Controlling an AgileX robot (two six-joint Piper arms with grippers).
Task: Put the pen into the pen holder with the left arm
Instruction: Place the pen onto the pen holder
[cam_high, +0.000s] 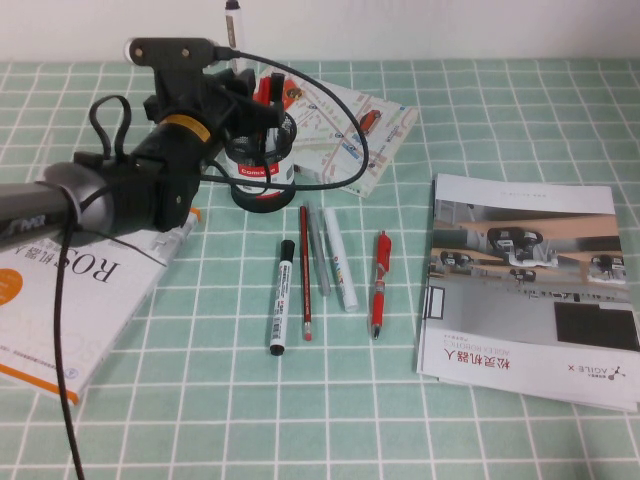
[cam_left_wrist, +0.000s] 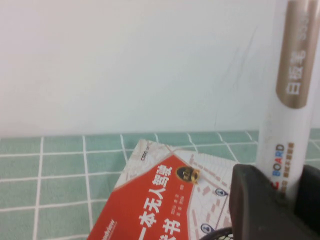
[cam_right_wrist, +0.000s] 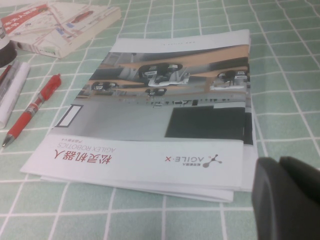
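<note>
My left gripper (cam_high: 243, 85) hovers over the pen holder (cam_high: 262, 160), a black mesh cup with a red-banded white label. It is shut on the pen (cam_high: 233, 25), which stands upright, its small black end sticking up above the arm. In the left wrist view the pen's white barrel (cam_left_wrist: 292, 75) carries a gold label and sits clamped in the left gripper (cam_left_wrist: 294, 189). The holder's rim (cam_left_wrist: 216, 233) shows just below. My right gripper (cam_right_wrist: 287, 200) is shut and empty, low beside the brochure's near corner.
A black-ended marker (cam_high: 282, 297), a red pencil (cam_high: 305, 270), a grey pen (cam_high: 318, 250), a white marker (cam_high: 341, 258) and a red pen (cam_high: 380, 282) lie in a row in front of the holder. A map book (cam_high: 345, 130) lies behind, a ROS book (cam_high: 60, 300) left, a brochure (cam_high: 530, 285) right.
</note>
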